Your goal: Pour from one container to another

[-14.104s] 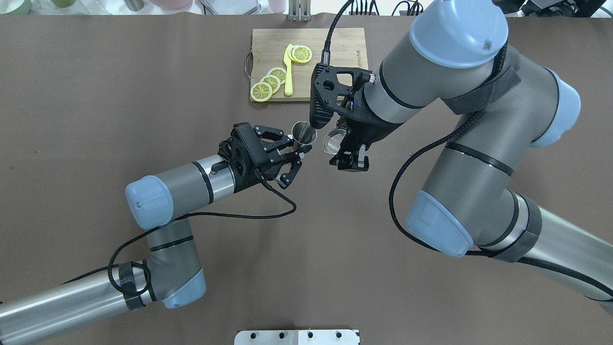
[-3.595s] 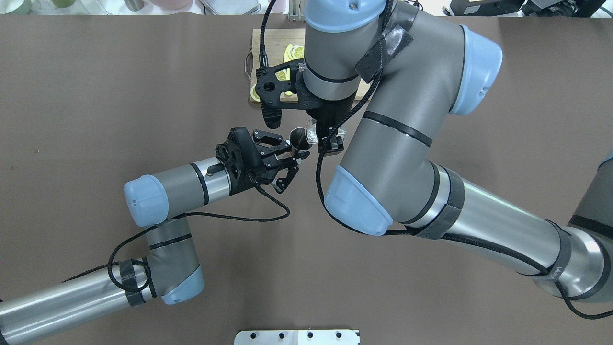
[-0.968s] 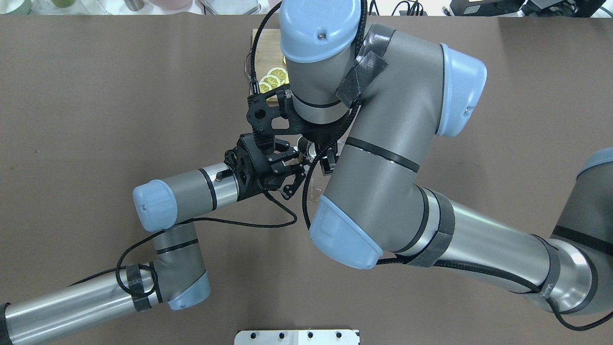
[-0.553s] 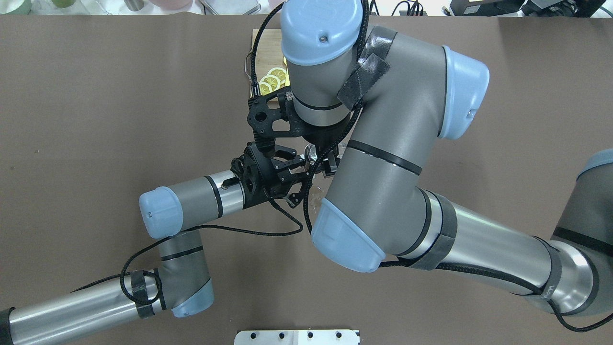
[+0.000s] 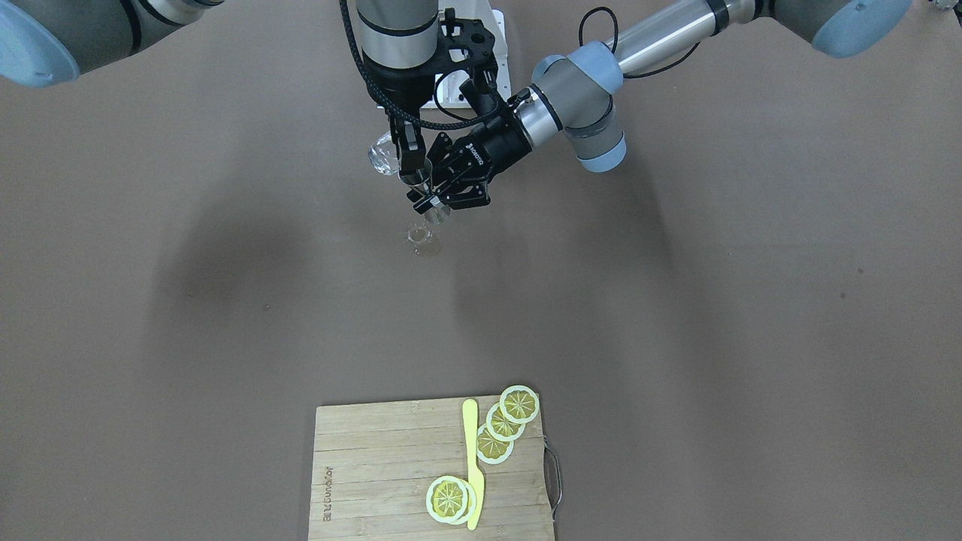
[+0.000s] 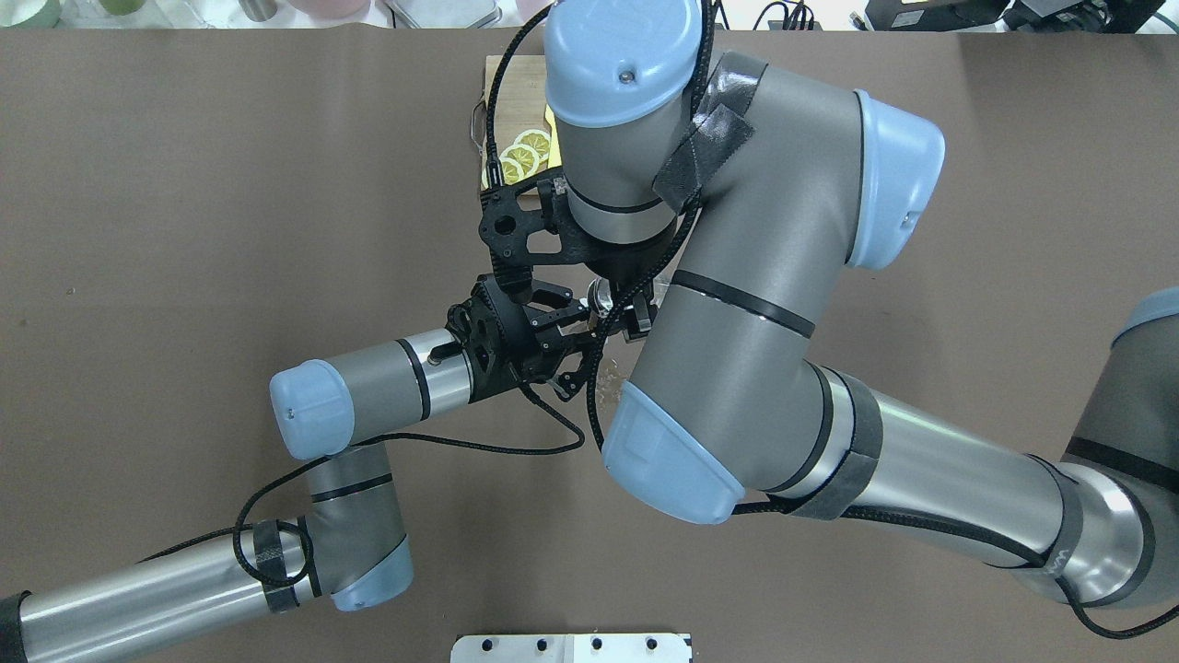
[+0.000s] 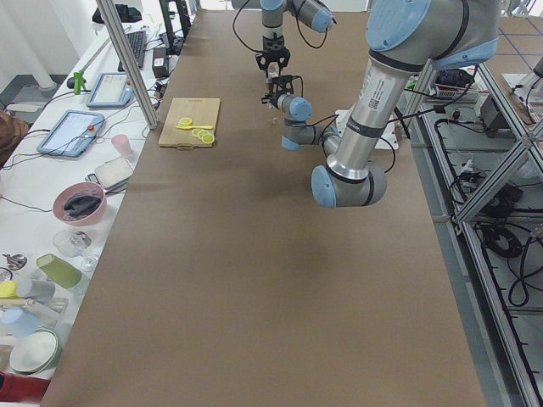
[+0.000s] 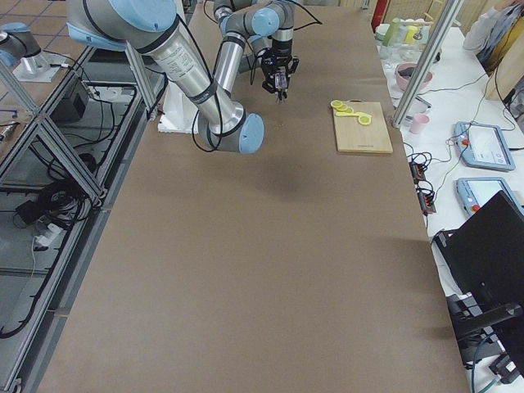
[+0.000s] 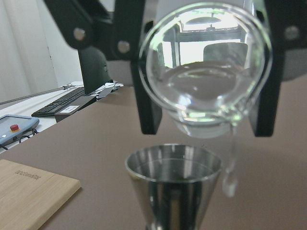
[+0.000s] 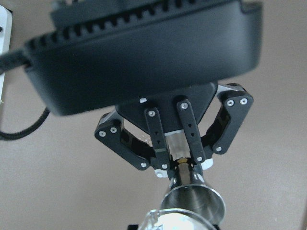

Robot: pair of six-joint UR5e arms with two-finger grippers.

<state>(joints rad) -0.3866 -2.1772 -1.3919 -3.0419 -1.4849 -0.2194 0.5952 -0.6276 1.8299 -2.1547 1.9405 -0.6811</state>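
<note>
Glass (image 9: pixel 206 62) and jigger (image 9: pixel 172 187) are both held in the air above the brown table (image 5: pixel 676 300), close in front of the robot, each by one arm. The right gripper (image 9: pixel 206 130) is clamped on the glass, with a black finger (image 9: pixel 144 86) on each side of it. The glass is tipped far over, so its round mouth faces the left wrist camera. Water (image 9: pixel 201 98) lies pooled against its lower wall.

The left gripper (image 10: pixel 182 160) is closed tight on the narrow waist of the jigger. The jigger stands upright with its open mouth up, just below the lip of the glass and not touching it. A thin stream (image 9: pixel 232 153) runs off the lip. In the left wrist view it falls just outside the jigger's rim, on that view's right, and not into the mouth.

From the front camera a small wet patch (image 5: pixel 422 239) shines on the table beneath the two grippers. How much liquid is in the jigger cannot be told.

Well away, at the far edge of the table from the robot, lies a wooden cutting board (image 5: pixel 376 466). On it are lemon slices (image 5: pixel 503 422) and a yellow knife (image 5: pixel 472 466).
</note>
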